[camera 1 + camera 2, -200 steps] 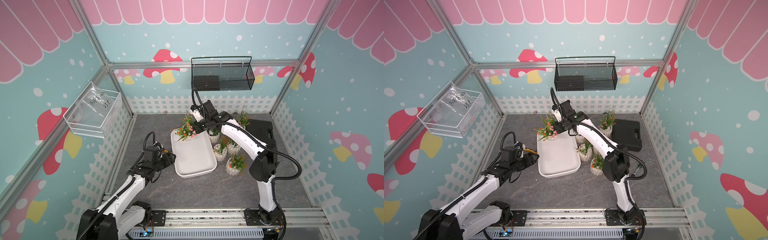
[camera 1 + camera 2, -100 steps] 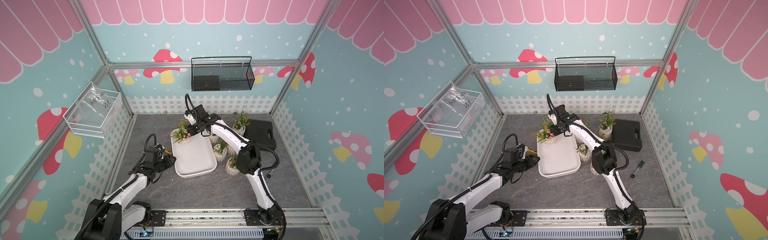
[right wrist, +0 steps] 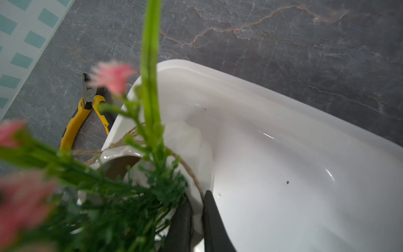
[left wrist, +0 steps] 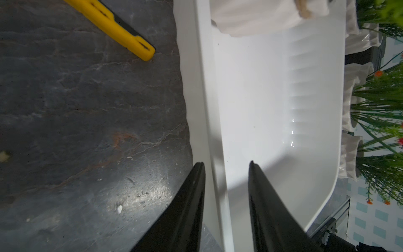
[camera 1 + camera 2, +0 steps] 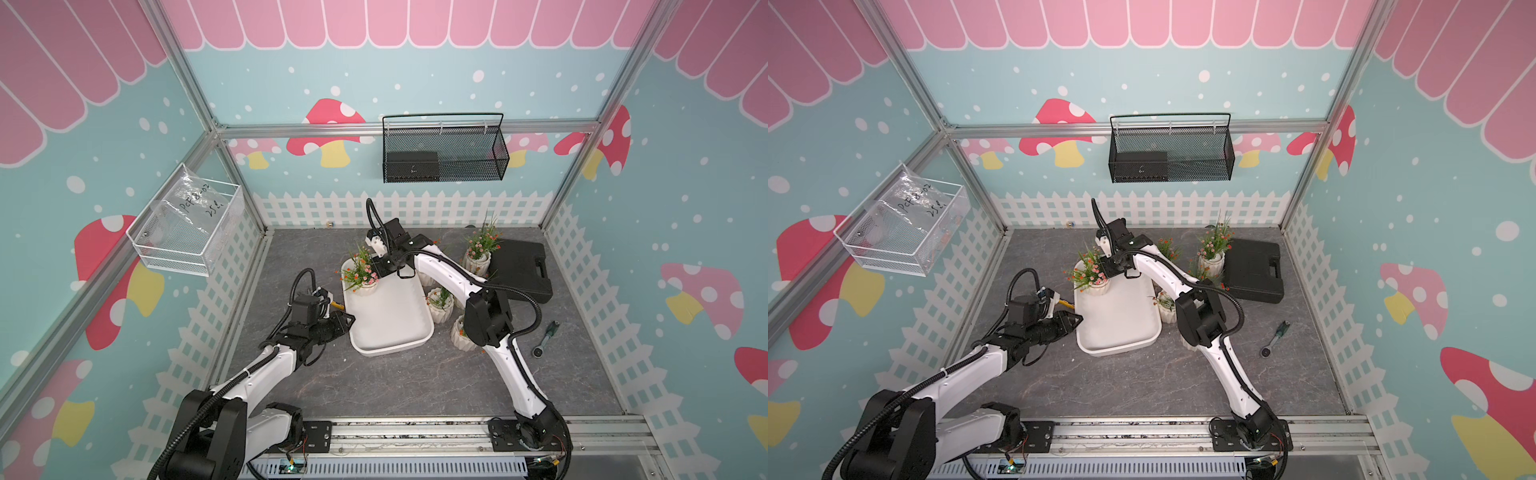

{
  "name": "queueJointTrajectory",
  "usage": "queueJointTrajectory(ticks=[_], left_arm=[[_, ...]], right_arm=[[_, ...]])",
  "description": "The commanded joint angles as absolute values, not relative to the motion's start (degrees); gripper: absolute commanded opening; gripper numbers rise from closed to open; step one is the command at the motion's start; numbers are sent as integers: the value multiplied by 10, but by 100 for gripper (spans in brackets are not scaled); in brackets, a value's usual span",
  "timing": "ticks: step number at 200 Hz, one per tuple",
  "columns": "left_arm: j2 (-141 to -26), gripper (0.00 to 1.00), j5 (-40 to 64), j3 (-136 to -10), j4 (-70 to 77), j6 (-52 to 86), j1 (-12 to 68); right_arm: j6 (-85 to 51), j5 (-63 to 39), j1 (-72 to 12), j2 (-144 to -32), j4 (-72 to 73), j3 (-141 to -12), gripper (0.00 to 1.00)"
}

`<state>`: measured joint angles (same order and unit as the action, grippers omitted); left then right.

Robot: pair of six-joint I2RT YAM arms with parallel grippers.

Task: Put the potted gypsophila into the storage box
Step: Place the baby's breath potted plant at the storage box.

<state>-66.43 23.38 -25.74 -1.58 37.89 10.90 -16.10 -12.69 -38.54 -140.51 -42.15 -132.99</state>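
Grey marble-look worktop (image 5: 395, 382), mushroom-print walls. One storage box (image 5: 390, 350) – shallow, glossy white, rounded corners – has one potted gypsophila (image 5: 366, 286) at its far-left corner: ribbed white pot, twine round it. The right claw (image 3: 197, 203) pinches the pot's rim. At least four other pots (image 5: 441, 311) crowd just right of the box. The left claw (image 4: 225, 164) straddles the box's near-left rim – one finger inside, one outside. Most of the box floor and the front worktop lie open. One black case (image 5: 519, 270), one yellow cutters (image 3: 76, 122).
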Motion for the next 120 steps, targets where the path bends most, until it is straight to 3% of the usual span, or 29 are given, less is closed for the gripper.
queueJointTrajectory(ticks=[1, 41, 120], left_arm=[[-661, 36, 243, -250, -2, 371, 105], [-658, 35, 247, -249, 1, 373, 105], [-652, 37, 244, -247, -3, 372, 108]], right_arm=[[-173, -145, -394, -1419, -385, -1369, 0], [-178, -132, -400, -1438, -386, -1381, 0], [-195, -130, -400, -1451, -366, -1384, 17]])
